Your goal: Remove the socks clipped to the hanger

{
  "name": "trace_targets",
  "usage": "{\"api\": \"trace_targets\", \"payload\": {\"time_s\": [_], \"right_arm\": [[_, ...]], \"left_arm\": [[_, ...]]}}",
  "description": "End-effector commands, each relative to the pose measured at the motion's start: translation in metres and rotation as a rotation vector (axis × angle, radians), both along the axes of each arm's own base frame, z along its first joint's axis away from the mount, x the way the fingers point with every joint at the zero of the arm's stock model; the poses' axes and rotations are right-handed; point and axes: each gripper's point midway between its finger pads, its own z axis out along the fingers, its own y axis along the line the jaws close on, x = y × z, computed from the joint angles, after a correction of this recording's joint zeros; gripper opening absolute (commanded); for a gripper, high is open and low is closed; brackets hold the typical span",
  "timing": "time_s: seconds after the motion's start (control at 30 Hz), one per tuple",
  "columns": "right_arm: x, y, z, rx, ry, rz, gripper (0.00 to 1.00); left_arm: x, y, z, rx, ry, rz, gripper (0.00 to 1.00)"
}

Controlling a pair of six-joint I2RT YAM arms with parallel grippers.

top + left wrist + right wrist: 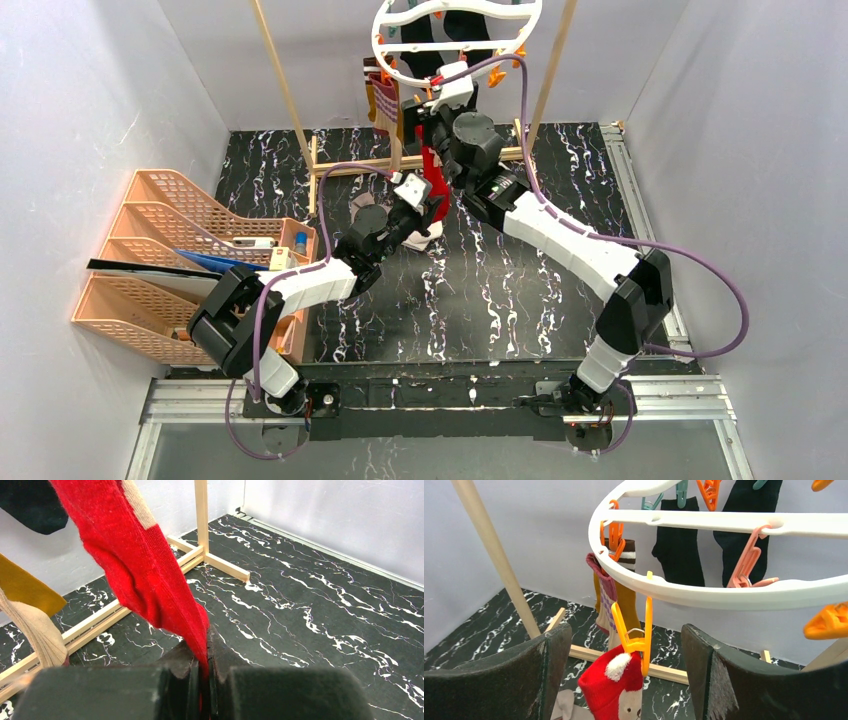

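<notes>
Left wrist view: the left gripper (204,650) is seen pressed together on the toe end of the red sock (145,570), and the fabric is drawn taut upward.

Right wrist view: the right gripper (624,655) is held wide apart with nothing clamped. The orange clothespin (638,630) is framed between its fingers. The sock's cuff is bitten by that pin, which hangs from the rim of the hanger (704,592).

The hanger is suspended above the far edge of the tabletop (560,290), about mid-width, within the wooden rack (201,525). Beyond it, dark socks (679,545) are noted clipped.

Risks judged:
- If the sock is tugged before the pin is squeezed, the ring could be swung or the rack dragged.
- If the right fingers are closed off-centre, the pin could be knocked aside.
</notes>
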Motion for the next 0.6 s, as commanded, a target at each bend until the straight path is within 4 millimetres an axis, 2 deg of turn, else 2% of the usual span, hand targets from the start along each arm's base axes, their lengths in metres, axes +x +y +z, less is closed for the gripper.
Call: {"api": "trace_targets", "payload": {"time_s": [0.0,0.2,0.37,0.57], "right_arm": [[0.008,-0.007,0.032,0.006,-0.095,-0.058,0.88],[0.022,-0.015,0.027,-0.02,-0.086,-0.076,0.89],[0.034,-0.03,0.023,-0.004,-0.065,-0.08,0.89],[0.048,-0.041,0.019,0.065,-0.026,-0.005,0.89]], "left_arm": [[-0.006,-0.006,0.005,0.01,-0.011,-0.028,0.0],[-0.006,-0.005,0.006,0.015,-0.013,-0.029,0.0],[-0.007,-0.006,0.006,0.014,-0.012,-0.035,0.0],[-0.007,-0.007,0.006,0.014,-0.008,-0.039,0.0]]}}
